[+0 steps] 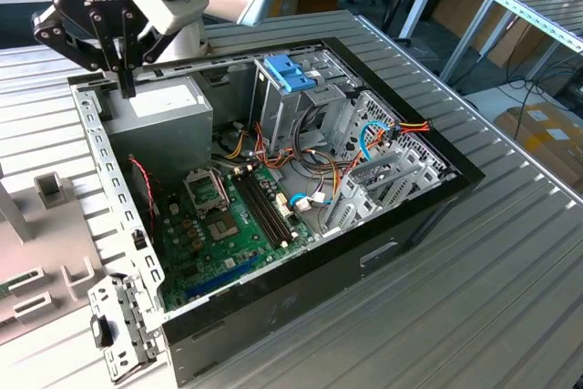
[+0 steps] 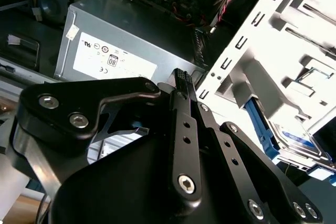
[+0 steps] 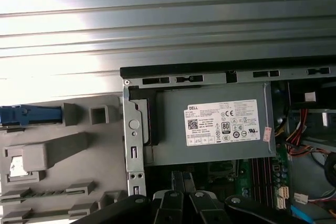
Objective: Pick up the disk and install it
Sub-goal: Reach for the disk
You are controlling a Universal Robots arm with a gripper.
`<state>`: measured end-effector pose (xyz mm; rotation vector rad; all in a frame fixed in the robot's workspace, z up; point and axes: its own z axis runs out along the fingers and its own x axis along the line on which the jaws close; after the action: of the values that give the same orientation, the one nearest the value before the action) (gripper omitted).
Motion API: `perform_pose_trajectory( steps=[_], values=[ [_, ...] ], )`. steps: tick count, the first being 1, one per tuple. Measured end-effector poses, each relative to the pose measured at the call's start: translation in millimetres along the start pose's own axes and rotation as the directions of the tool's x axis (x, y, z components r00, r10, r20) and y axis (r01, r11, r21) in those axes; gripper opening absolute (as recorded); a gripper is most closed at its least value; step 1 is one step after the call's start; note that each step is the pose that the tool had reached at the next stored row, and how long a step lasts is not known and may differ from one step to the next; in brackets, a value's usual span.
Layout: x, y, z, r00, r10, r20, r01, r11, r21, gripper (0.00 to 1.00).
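On the ribbed table [image 1: 510, 298] the open computer case [image 1: 301, 302] shows its motherboard [image 1: 228, 225] nearest, with the drive cage [image 1: 383, 170] and blue latch [image 1: 290, 70] beyond. At the far corner the gripper [image 1: 126, 84] hangs pointing down over the grey power supply [image 1: 159, 116], fingers closed together and empty. The disk [image 2: 294, 137] (partly behind a blue rail) sits in the pale fixture [image 3: 52, 148] outside the case, well apart from the gripper.
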<state>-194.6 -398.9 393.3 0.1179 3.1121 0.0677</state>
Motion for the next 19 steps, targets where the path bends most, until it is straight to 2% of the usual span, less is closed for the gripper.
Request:
perform_pose_trajectory(
  steps=[19],
  values=[
    [16.6, -1.2, -0.5, 1.0, 0.0, 0.0, 0.0, 1.0, 0.0, 0.11]
  ],
)
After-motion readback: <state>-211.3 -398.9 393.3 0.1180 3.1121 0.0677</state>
